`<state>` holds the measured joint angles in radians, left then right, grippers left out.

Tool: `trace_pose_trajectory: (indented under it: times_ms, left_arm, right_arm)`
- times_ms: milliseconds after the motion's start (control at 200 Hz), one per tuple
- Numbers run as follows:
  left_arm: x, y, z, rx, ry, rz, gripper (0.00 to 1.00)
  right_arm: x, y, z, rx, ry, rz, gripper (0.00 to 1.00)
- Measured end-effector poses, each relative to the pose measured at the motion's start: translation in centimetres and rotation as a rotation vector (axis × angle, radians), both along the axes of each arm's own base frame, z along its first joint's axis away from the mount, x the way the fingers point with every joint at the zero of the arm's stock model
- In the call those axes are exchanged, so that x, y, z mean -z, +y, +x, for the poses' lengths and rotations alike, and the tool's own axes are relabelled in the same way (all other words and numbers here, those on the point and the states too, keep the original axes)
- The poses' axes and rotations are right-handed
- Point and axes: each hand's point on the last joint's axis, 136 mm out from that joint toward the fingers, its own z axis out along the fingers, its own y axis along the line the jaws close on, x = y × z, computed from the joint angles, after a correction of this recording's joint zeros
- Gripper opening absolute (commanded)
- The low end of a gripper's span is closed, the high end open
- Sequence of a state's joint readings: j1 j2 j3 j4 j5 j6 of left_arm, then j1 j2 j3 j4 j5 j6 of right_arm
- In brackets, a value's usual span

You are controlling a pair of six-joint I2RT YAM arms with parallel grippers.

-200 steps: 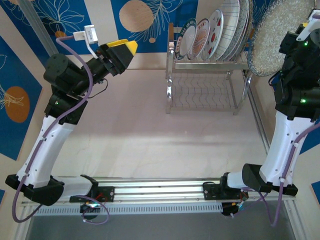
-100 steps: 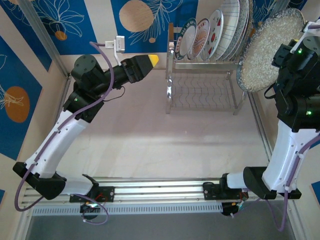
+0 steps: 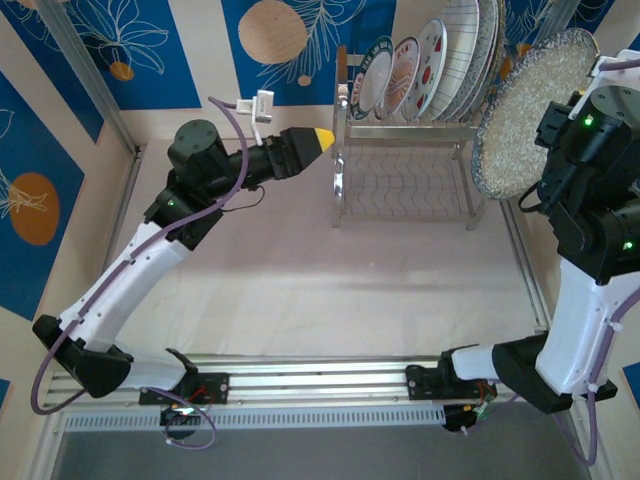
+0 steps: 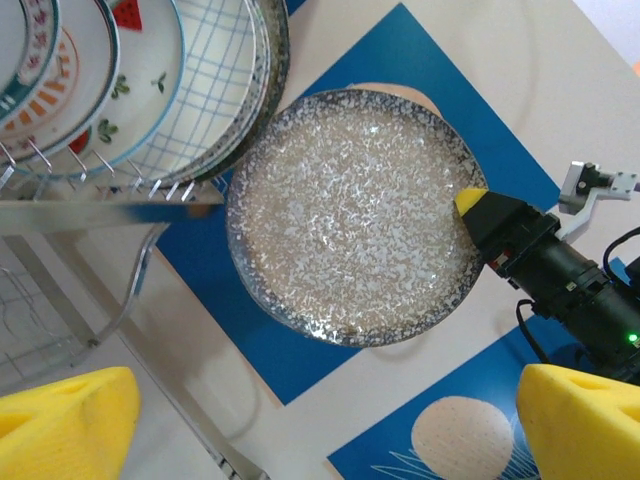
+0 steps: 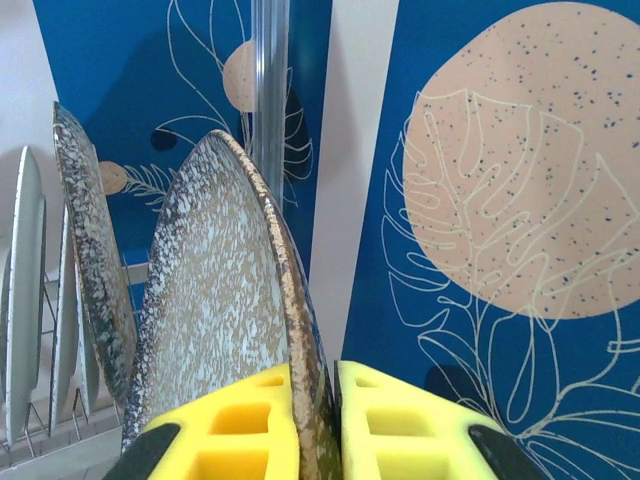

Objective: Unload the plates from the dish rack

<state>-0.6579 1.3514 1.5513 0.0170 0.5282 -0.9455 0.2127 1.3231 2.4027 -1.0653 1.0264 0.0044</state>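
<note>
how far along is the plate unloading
Done: one speckled grey plate is off the dish rack. In hand: the right pincer grips it by the rim in the air, not yet set down. Remaining: about six plates stand in its slots; the open left pincer points toward them.

Plates: seven counted.
- Speckled grey, three: loose speckled plate (image 3: 530, 115) out of the rack, two racked speckled plates (image 5: 95, 270) in slots.
- Grid-lined plate (image 3: 465, 50): one.
- Watermelon plate (image 3: 432, 60): one.
- Floral plate (image 3: 402, 75): one.
- Dark-rimmed lettered plate (image 3: 373, 78): one, smallest.

Dish rack (image 3: 410, 130): one, two tiers.

Pincers: two, left pincer (image 3: 318, 137) and right pincer (image 5: 318, 400).

Bench (image 3: 300, 270): one.
</note>
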Motion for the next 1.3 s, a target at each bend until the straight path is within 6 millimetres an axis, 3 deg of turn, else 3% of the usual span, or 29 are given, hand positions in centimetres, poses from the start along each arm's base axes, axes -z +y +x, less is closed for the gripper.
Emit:
trace_pose_trajectory:
  times_ms: [170,420,625,725,840,1080,1300]
  left_arm:
    - [4.5,-3.5,0.4,0.08,0.128,0.017,0.91]
    - [15.0,-12.6,0.1,0.221,0.383,0.057,0.89]
    - [20.5,-18.6,-0.3,0.306,0.517,0.005,0.82]
    - [21.8,-20.7,0.0,0.328,0.559,-0.04,0.82]
    - [21.7,-21.8,0.4,0.344,0.584,-0.088,0.81]
    - [19.0,-21.5,0.2,0.381,0.564,-0.195,0.79]
    - [20.2,-21.0,0.1,0.382,0.586,-0.205,0.7]
  right_arm:
    - [0.1,-0.1,-1.9,0.006,-0.009,-0.004,0.0]
    - [0.9,-0.4,-3.6,0.025,0.001,-0.008,0.0]
    - [3.1,0.6,-3.6,-0.022,0.055,0.012,0.0]
    - [4.1,1.3,-3.4,-0.054,0.082,0.032,0.0]
    - [5.4,2.1,-3.2,-0.087,0.11,0.068,0.0]
    - [8.2,3.5,-2.9,-0.143,0.188,0.161,0.0]
    - [11.2,4.9,-2.6,-0.188,0.274,0.254,0.0]
